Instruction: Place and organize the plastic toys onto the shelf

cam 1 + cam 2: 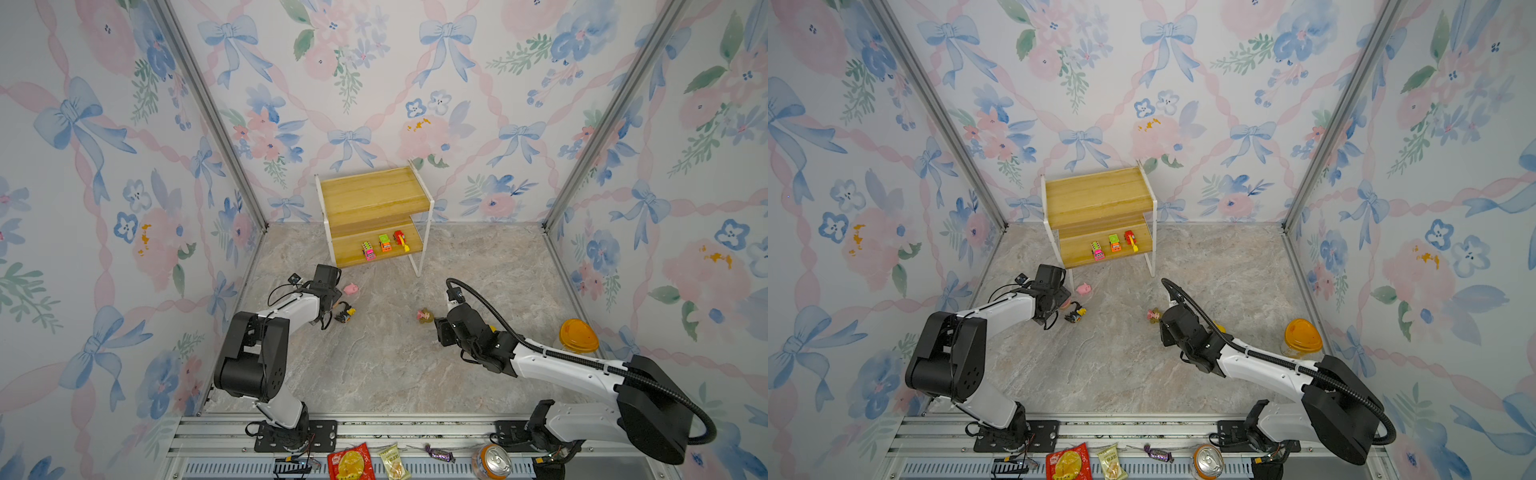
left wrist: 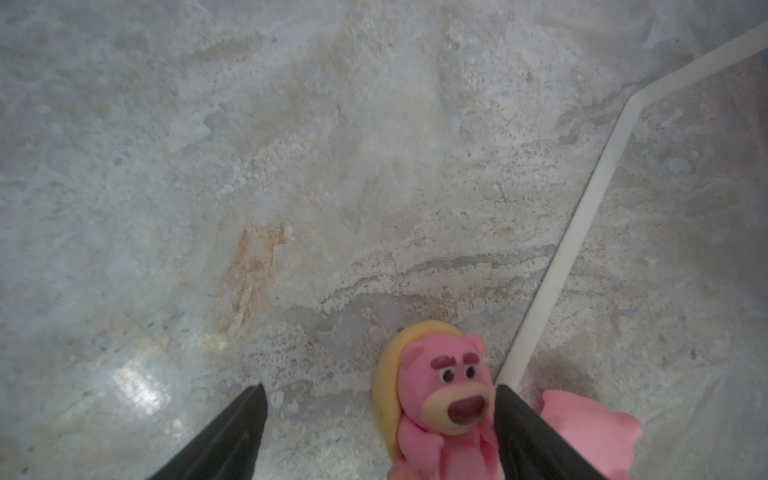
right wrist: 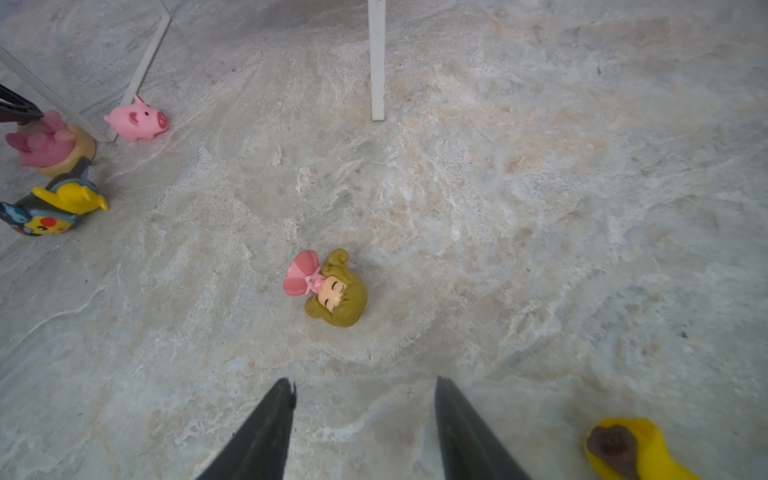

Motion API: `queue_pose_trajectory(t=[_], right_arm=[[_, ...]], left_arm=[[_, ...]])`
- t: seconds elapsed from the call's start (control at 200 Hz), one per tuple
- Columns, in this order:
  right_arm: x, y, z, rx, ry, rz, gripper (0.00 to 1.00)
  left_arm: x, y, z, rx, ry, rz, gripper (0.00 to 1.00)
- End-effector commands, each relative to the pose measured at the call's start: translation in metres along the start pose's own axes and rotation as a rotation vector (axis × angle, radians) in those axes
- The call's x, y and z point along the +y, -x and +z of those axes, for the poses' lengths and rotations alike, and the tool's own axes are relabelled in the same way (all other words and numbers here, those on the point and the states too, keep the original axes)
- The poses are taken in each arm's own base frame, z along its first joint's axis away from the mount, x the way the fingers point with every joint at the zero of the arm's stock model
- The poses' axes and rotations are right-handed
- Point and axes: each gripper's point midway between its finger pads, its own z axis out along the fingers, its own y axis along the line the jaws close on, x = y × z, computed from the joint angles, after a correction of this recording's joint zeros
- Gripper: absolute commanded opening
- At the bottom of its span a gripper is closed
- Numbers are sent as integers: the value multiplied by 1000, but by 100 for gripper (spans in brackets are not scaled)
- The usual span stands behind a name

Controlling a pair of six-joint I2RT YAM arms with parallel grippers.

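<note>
**Left gripper straddles the pink figure beside the shelf leg**

I have the left gripper (image 2: 380, 390) wide open and empty, jaws either side of the round pink figure (image 2: 449, 395) on the floor. The figure sits close against one finger, so I'd centre before squeezing. The pink pig (image 2: 590, 428) and the white leg (image 2: 573, 232) crowd that side. Three cars (image 1: 385, 242) sit on the lower board of the shelf (image 1: 374, 195). Further right, the pink-dress doll (image 3: 328, 289) lies ahead of the right gripper (image 3: 365, 386), which is partly open and holds nothing.

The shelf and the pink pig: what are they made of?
Shelf: yellowish boards with visible grain, likely wood; thin white frame, probably painted metal. Pink pig: smooth, one-colour, faintly shiny, probably moulded plastic or rubber.
</note>
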Motion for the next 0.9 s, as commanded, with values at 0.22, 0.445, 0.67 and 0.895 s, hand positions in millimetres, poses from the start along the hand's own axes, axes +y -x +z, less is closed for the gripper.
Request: queue_pose_trajectory(t=[0.22,0.445,0.67,0.895], right_arm=[[-4,6,-3,-39,2,39,57],[0,5,-1,-39,8,27,57],[16,6,2,-54,34,-23,57],[87,23,0,-87,287,-260,58]], left_arm=[[35,-39,7,98,76,146,76],[60,-56,-6,137,61,186,70],[54,-65,-25,158,-28,237,70],[11,-13,-68,47,-162,257,81]])
